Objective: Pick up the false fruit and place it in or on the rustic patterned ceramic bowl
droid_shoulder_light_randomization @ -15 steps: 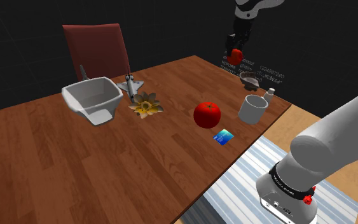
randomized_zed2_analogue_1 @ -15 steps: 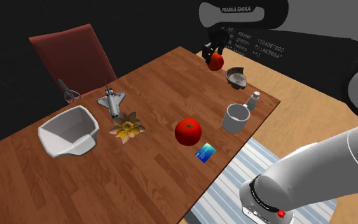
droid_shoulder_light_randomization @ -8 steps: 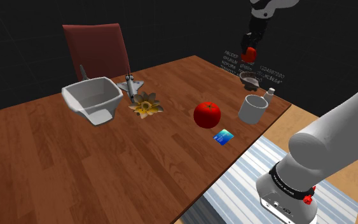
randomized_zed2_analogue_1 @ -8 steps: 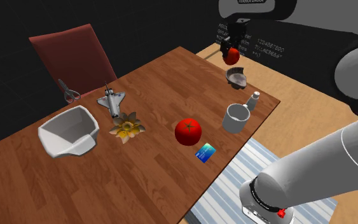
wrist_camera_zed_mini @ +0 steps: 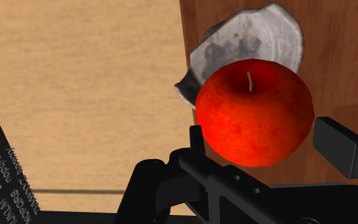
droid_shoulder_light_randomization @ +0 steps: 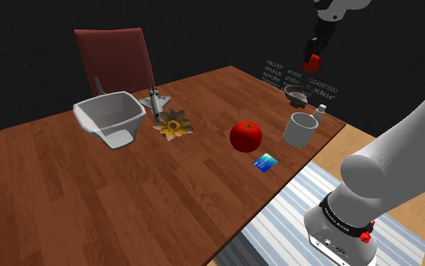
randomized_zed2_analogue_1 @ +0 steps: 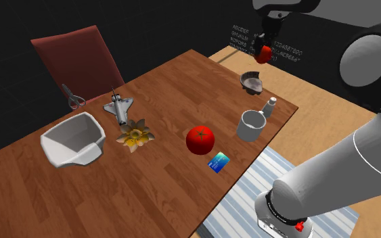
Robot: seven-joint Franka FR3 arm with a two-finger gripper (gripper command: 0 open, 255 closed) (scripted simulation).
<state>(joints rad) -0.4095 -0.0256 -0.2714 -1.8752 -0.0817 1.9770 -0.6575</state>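
Wooden table (droid_shoulder_light_randomization: 67,174), grey bowl (droid_shoulder_light_randomization: 297,93); above, red apple (droid_shoulder_light_randomization: 313,61) in gripper (randomized_zed2_analogue_1: 262,50), stem upward.

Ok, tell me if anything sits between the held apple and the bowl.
Nothing visible does. The end effector holds the red apple in open air above the patterned bowl. The white mug stands beside the bowl, off that path.

Red apple (wrist_camera_zed_mini: 254,114), mottled grey bowl (wrist_camera_zed_mini: 260,32), brown table (droid_shoulder_light_randomization: 127,196).
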